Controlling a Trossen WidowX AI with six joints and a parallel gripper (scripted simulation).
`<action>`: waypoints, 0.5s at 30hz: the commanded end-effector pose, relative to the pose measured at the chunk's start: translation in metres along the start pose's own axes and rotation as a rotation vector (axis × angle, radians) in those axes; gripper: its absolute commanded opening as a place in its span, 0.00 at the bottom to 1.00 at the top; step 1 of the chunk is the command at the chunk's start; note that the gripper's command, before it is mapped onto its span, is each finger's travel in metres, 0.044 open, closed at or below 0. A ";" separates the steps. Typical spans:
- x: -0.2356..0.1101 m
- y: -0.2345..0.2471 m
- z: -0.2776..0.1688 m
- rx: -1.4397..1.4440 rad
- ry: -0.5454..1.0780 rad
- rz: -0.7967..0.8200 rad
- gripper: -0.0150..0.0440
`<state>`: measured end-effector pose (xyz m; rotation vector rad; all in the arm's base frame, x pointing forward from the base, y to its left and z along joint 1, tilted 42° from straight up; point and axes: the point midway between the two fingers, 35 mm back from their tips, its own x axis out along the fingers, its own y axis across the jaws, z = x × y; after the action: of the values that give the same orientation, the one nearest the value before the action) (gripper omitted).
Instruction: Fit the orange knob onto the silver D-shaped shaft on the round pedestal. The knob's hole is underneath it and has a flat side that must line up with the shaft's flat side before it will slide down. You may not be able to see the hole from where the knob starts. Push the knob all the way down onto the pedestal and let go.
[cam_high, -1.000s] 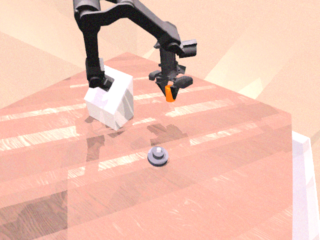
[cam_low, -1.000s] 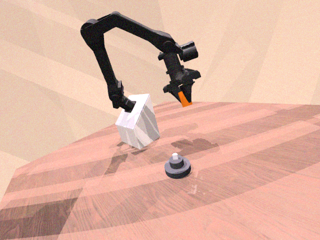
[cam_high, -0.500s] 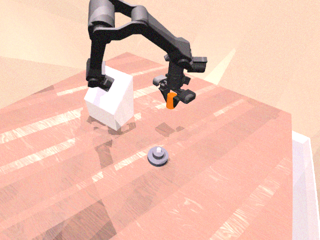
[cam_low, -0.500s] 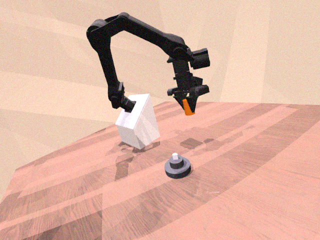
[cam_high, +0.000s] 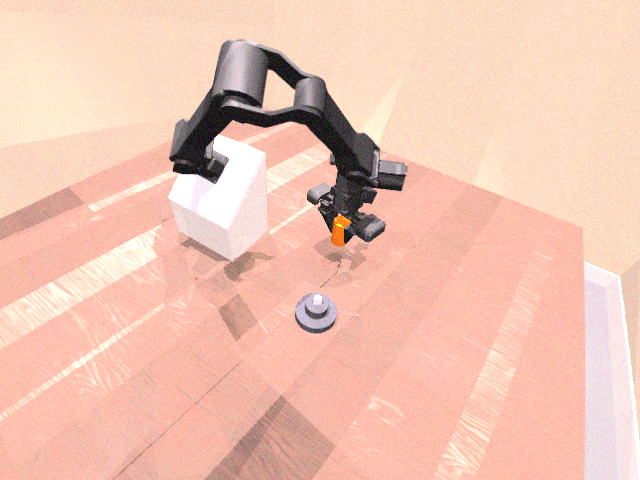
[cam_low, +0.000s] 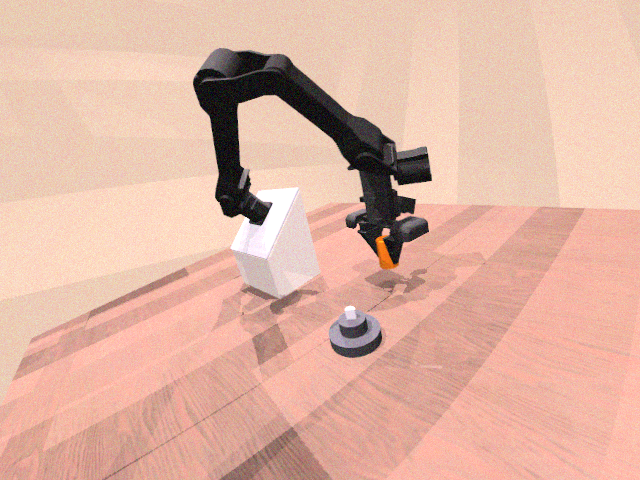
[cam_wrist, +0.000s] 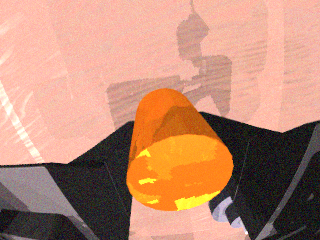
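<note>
We are carrying: our gripper (cam_low: 388, 254) is clamped on the smooth tapered orange knob (cam_low: 383, 254), held mid-frame above the wood-grain table (cam_low: 516, 335), well apart from the pedestal (cam_low: 355, 336) below centre. Next, we judge, set it down on the table, apart from the pedestal, and open the gripper.

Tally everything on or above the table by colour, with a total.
Orange: 1, the knob held in the gripper
Silver: 1, the shaft
Grey: 1, the pedestal
White: 1, the block
Black: 1, the arm
Total: 5
</note>
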<state>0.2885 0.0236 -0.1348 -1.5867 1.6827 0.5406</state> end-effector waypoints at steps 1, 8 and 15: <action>0.018 0.000 0.000 -0.007 0.004 -0.003 0.25; 0.034 0.001 -0.002 -0.005 0.008 -0.001 0.25; 0.033 0.002 -0.002 -0.001 0.008 0.005 0.43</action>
<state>0.2874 0.0003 -0.1590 -1.5890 1.6913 0.5379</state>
